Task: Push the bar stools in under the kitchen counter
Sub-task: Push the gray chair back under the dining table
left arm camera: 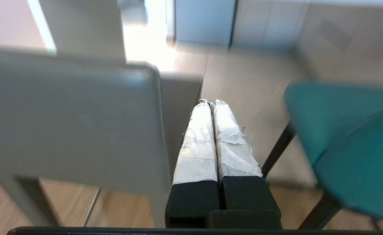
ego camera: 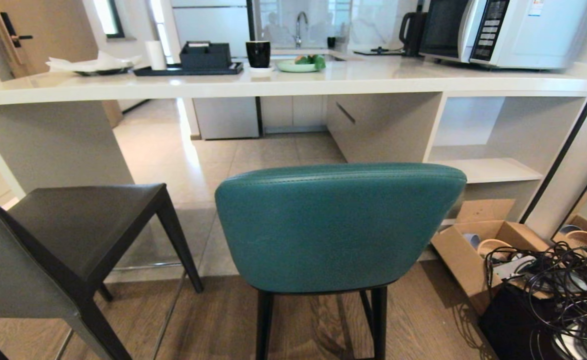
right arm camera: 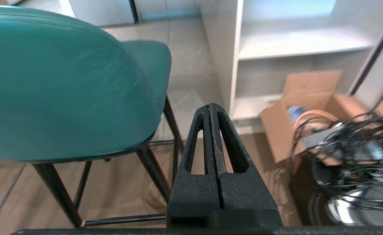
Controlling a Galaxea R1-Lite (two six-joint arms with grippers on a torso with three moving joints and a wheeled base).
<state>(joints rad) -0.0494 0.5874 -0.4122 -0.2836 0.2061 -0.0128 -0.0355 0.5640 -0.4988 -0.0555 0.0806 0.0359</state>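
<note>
The teal bar stool (ego camera: 338,225) stands right in front of me, its curved back towards me, out from the kitchen counter (ego camera: 273,82). To its left stands the dark grey bar stool (ego camera: 68,235), also clear of the counter. Neither arm shows in the head view. In the left wrist view my left gripper (left arm camera: 211,102) is shut and empty, hanging in the gap between the grey stool's back (left arm camera: 70,127) and the teal stool (left arm camera: 348,137). My right gripper (right arm camera: 209,105) is shut and empty, beside the teal stool (right arm camera: 61,88) on its right, touching nothing.
An open cardboard box (ego camera: 478,250) and a tangle of black cables (ego camera: 558,295) lie on the floor at the right, by the white open shelving (ego camera: 488,145). The counter carries a microwave (ego camera: 503,30), a black cup (ego camera: 258,53), a green plate (ego camera: 298,64) and a tray (ego camera: 188,70).
</note>
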